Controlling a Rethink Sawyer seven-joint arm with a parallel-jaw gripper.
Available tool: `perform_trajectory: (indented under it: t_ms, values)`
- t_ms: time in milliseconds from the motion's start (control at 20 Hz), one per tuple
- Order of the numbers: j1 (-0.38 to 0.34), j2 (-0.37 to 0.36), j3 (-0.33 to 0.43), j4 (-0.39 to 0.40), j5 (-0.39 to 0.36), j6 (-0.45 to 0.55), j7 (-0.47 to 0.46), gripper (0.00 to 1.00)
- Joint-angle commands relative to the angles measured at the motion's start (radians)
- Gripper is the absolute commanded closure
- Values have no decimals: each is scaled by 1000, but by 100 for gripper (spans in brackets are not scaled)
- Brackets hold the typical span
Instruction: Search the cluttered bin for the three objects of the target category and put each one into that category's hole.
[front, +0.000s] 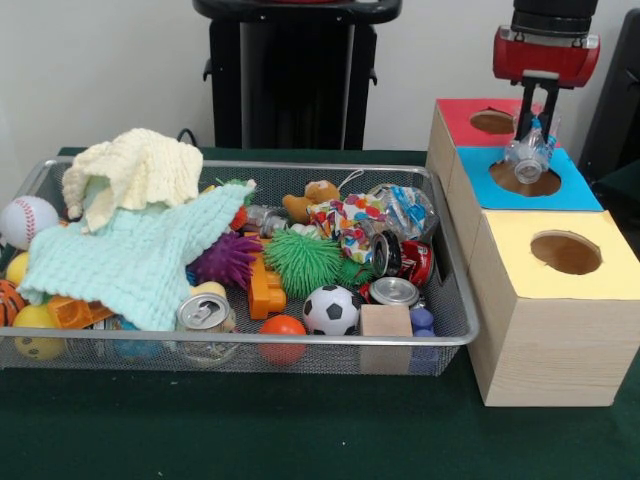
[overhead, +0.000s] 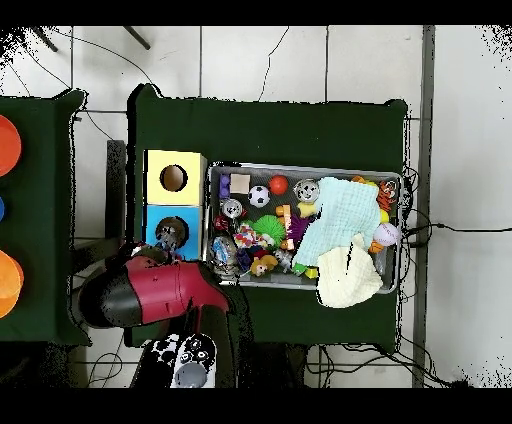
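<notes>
Gripper (front: 533, 128) hanging above the blue-framed hole (front: 530, 182), pinching a clear crinkled plastic bottle (front: 526, 155) tilted mouth-down, low over the opening. No label print legible on that bottle. Blue box (front: 520, 190) wedged between a red-topped box (front: 478, 120) behind and a yellow-topped box (front: 555, 300) in front, all three pale wood, standing just beside the wire basket (front: 250, 342) on a green table (front: 250, 430).

Inside the basket: a second clear bottle (front: 405, 208) with blue-and-white label print near the far right corner, wording too small to read. A red drink can (front: 403, 256) lying on its side, white lettering on it not readable. Two silver cans upright, one (front: 205, 314) at the front rail, one (front: 394, 291) beside a plain wooden block (front: 386, 322). No other writing to make out anywhere.

Mint knitted cloth (front: 135, 262) and cream knitted cloth (front: 135, 168) covering much of the left half, hiding whatever lies beneath. Partly visible around them: a baseball (front: 28, 220), a yellow ball (front: 38, 332) behind the mesh, an orange brick (front: 266, 288), a purple spiky ball (front: 226, 258), a green spiky ball (front: 303, 262), a small football (front: 330, 310), an orange ball (front: 283, 336).

Overhead, red arm (overhead: 150, 290) covering the red-topped box entirely; held bottle only a blur over the blue hole (overhead: 172, 232); left table (overhead: 30, 220) cut off at the edge.
</notes>
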Motion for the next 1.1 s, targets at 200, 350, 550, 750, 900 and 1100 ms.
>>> perform_trajectory:
  t_ms: [200, 350, 550, 750, 900, 1100]
  values:
    - [-2, 75, 15, -25, -77, -78, 46, 0]
    - [7, 70, 4, -30, -83, -55, 39, 0]
    - [8, 72, 6, -17, -63, -59, 67, 0]
    - [6, 72, 12, -16, -59, -53, 69, 0]
    - [5, 70, 18, -15, -56, -47, 66, 0]
    - [-1, 70, 26, -9, -57, -52, 64, 0]
